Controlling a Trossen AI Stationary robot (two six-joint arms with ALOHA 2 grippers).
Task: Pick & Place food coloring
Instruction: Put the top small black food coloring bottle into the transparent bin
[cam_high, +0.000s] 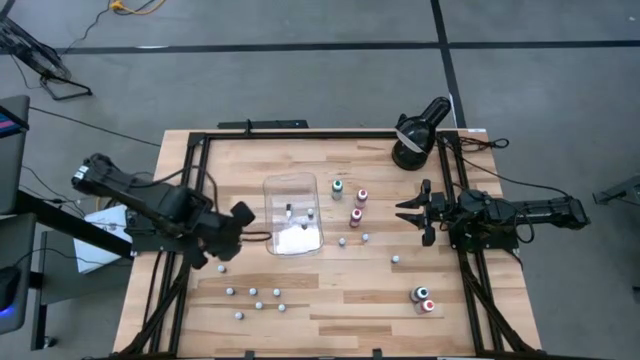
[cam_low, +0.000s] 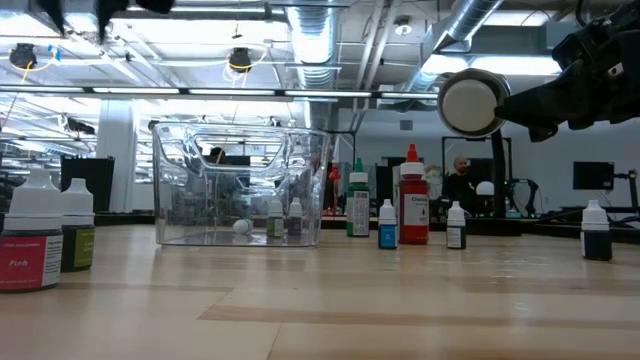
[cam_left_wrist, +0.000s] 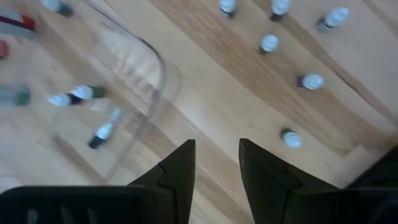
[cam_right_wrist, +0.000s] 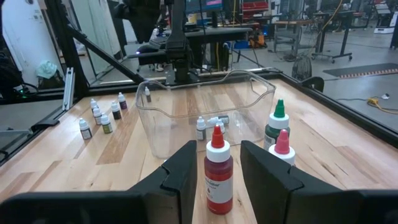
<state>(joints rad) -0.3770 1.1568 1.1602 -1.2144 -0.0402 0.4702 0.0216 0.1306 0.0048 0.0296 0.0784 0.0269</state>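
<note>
The food coloring is a scatter of tiny bottles on the wooden table. Several white-capped ones (cam_high: 253, 292) stand near the front left, and taller red and green ones (cam_high: 355, 215) stand right of a clear tray (cam_high: 270, 190). A few bottles (cam_left_wrist: 78, 95) lie inside the tray. My left gripper (cam_high: 240, 215) hangs open just left of the tray, pointing steeply down, with bare table between its fingers (cam_left_wrist: 217, 168). My right gripper (cam_high: 408, 212) waits open and level at the right. A red-capped bottle (cam_right_wrist: 217, 171) stands beyond its fingertips, untouched.
A black round lamp (cam_high: 415, 130) stands at the far right corner. Two larger bottles (cam_high: 423, 300) stand near the front right, and single small ones (cam_high: 395, 259) stand mid-table. A black frame (cam_high: 190, 160) runs along the table's edges.
</note>
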